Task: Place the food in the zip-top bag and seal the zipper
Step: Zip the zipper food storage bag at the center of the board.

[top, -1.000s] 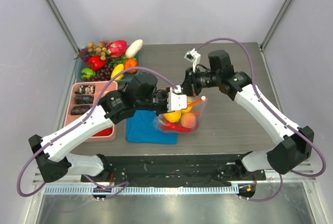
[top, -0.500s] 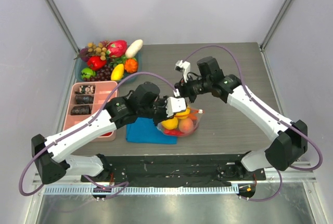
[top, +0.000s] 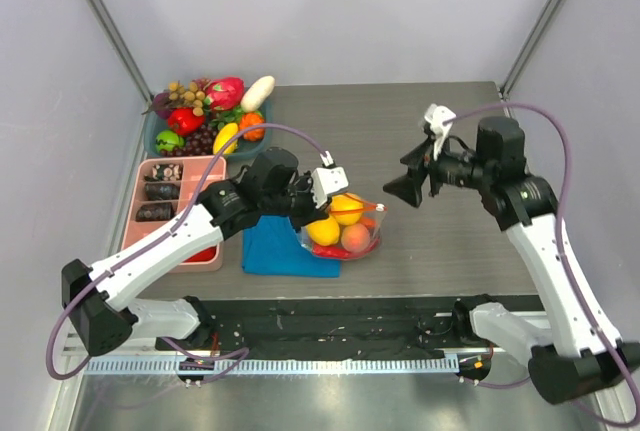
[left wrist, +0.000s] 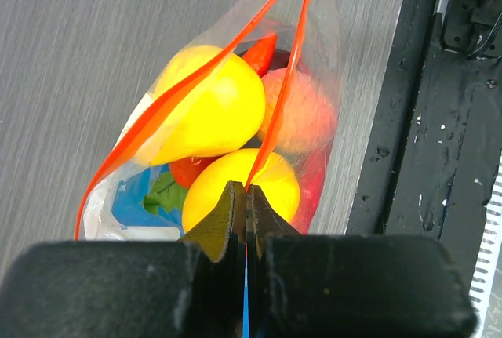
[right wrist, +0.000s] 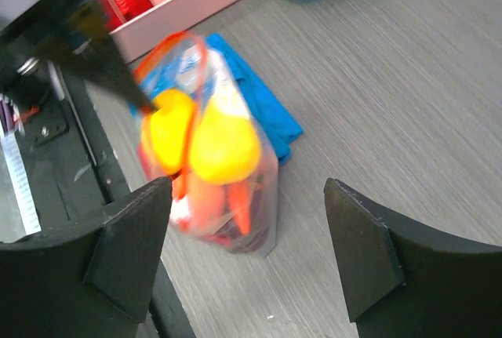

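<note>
Food inside zip-top bag point(top: 342, 234) on desk point(top: 450, 131), just beside blue cloth point(top: 270, 251): yellow fruits point(left wrist: 208, 114), peach point(left wrist: 307, 114). Your left gripper point(left wrist: 245, 197) pinched zipper point(left wrist: 269, 118) end, its fingers closed; strips gaped. Right gripper point(top: 402, 188) fingers spread wide, well apart. Sealing not yet done.

Blue folded cloth point(top: 280, 253) lying flat toward the near edge of a grey wood-grain table point(top: 440, 121), pink divided tray point(top: 185, 161) sitting just left of it, holding dark items point(top: 160, 191) and a red piece point(top: 203, 253), teal basket point(top: 150, 141) standing just behind the tray
</note>
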`<state>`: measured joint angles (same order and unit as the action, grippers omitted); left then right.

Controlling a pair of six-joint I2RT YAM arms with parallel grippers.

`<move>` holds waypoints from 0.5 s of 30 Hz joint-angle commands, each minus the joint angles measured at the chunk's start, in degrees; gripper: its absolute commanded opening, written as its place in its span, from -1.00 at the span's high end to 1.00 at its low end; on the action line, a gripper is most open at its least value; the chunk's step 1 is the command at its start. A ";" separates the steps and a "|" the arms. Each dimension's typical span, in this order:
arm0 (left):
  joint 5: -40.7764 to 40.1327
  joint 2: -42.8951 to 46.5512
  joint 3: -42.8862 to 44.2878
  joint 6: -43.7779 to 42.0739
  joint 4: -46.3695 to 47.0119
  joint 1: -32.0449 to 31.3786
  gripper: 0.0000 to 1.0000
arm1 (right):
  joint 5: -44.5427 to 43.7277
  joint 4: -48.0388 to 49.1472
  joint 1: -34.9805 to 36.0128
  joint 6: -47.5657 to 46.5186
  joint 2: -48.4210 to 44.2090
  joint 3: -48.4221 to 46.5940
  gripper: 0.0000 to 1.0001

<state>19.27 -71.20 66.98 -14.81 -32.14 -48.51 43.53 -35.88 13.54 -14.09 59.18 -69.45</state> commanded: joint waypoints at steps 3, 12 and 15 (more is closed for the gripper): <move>3.23 -0.78 1.22 1.01 2.78 1.84 1.00 | 4.90 -2.53 0.26 -12.27 -11.18 10.54 -0.61; 3.85 -1.75 2.45 0.48 2.35 2.02 1.00 | 5.69 7.80 0.26 -15.01 -13.12 20.65 -0.47; 4.11 -1.84 2.80 0.22 2.17 2.02 1.00 | 6.48 13.36 0.26 -14.13 -13.12 23.21 -0.46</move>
<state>22.11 -73.14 67.11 -13.98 -31.97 -46.78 47.81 -33.58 13.72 -27.75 46.65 -48.42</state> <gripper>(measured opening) 0.012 0.733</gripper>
